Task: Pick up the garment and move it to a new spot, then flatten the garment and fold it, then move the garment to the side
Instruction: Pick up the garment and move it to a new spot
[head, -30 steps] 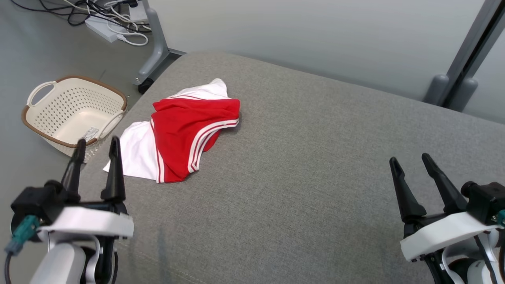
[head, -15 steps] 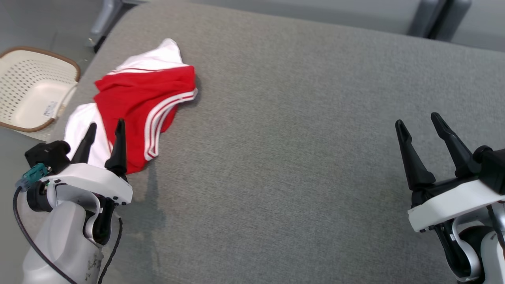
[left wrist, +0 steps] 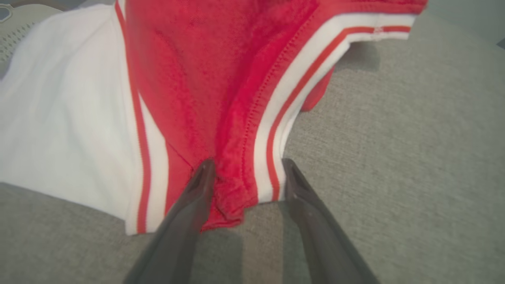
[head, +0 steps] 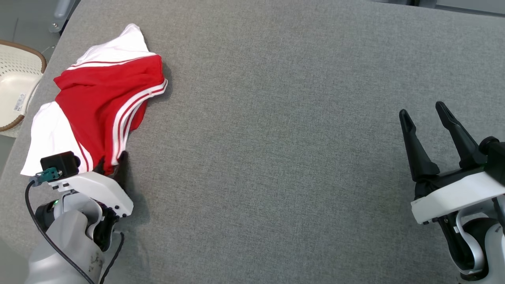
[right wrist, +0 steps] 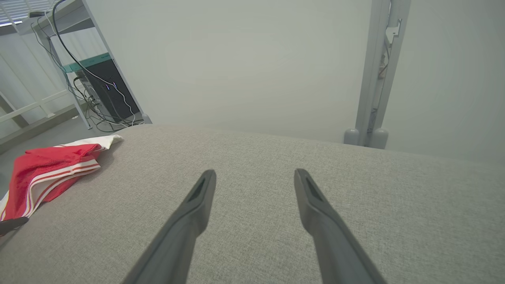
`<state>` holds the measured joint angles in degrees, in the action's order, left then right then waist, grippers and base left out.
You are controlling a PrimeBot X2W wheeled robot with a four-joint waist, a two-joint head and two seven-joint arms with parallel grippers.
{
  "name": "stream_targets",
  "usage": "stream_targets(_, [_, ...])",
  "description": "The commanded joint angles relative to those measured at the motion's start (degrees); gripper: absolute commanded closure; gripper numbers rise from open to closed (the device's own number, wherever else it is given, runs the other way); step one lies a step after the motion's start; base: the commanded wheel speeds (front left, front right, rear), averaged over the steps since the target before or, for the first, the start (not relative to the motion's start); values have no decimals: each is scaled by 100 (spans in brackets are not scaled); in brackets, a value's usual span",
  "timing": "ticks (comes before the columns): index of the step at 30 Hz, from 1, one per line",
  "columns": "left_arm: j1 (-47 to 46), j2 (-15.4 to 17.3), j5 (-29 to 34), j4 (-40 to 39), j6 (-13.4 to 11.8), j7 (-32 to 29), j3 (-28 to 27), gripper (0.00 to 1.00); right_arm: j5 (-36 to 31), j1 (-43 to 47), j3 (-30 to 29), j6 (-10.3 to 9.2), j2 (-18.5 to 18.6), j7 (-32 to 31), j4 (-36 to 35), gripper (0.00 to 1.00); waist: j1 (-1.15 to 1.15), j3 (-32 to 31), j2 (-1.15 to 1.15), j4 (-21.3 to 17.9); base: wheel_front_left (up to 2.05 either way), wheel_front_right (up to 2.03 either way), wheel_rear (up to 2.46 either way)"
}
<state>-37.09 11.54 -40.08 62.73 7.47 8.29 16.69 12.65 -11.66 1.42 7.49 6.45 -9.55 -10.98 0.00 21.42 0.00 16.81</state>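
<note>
A red and white garment with striped trim lies crumpled at the far left of the grey cushioned surface. My left gripper is open at the garment's near edge. In the left wrist view the garment has its red, white-striped hem lying between the two fingers of the left gripper; the jaws stand apart on either side of it. My right gripper hovers open over bare cushion at the right, far from the cloth. From the right wrist view the garment lies at the left, with the right gripper holding nothing.
A cream perforated basket with a brown rim stands on the floor off the surface's left edge. Behind the surface are a pale wall, grey posts and a cart with cables. Bare cushion spreads across the middle and right.
The head camera has tilted down, shifting the whole picture. My left gripper has reached forward to the garment's near hem, which now lies between its fingers. The right gripper has also moved lower.
</note>
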Motion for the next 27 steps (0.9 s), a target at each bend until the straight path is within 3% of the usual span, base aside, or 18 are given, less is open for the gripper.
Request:
stream_targets(1, [43,-12,-40,168,-8,-50,86,100,40,-67,-4,1,18,41,5,0,0,-40,0,0,0,0,0])
stream_targets(11, [-41,447,88,-190,-72,669,-27,100,86,140,-61,1,-49,225,171,0,0,-569,0,-126,0,0,0])
stream_targets(18, [804,845,721,-2359,-725,677,-744,100,150,305,-39,1,-159,393,267,0,0,-1000,0,-455,0,0,0])
stream_targets(27, [2849,843,1148,-5239,-1707,519,-1044,100,55,608,-31,1,-161,519,381,0,0,-1439,0,-1138,0,0,0])
